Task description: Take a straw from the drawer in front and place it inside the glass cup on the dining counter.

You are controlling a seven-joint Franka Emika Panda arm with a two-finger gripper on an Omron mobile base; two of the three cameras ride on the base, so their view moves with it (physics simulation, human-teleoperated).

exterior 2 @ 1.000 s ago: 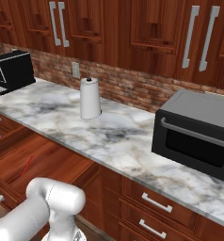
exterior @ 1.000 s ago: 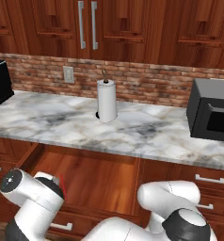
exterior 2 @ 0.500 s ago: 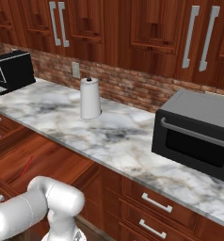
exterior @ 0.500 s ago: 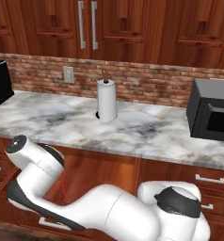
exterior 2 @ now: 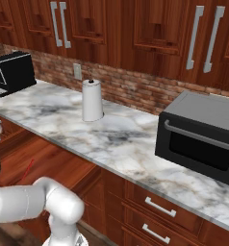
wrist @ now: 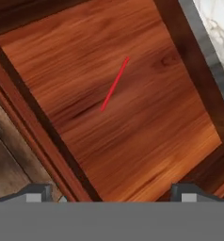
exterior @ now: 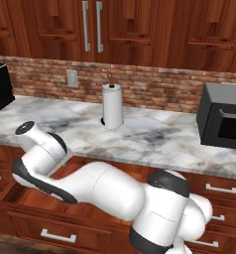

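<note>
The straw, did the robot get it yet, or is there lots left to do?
Not yet. Done: the drawer is open and the gripper is above it, looking down inside. In hand: nothing; the gripper is open and empty, and the straw lies flat on the drawer floor, untouched. Left: go down, pinch the straw, lift it out and carry it to the cup.

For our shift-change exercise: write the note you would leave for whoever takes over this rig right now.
Gripper: open, empty, held above the open drawer.
Straw: lying flat on the drawer floor, ahead of the fingertips, untouched; also seen in the right base view.
Done: drawer is open, hand is over it.
Left: lower onto the straw, grasp it, carry it to the glass cup on the dining counter and drop it in.
</note>
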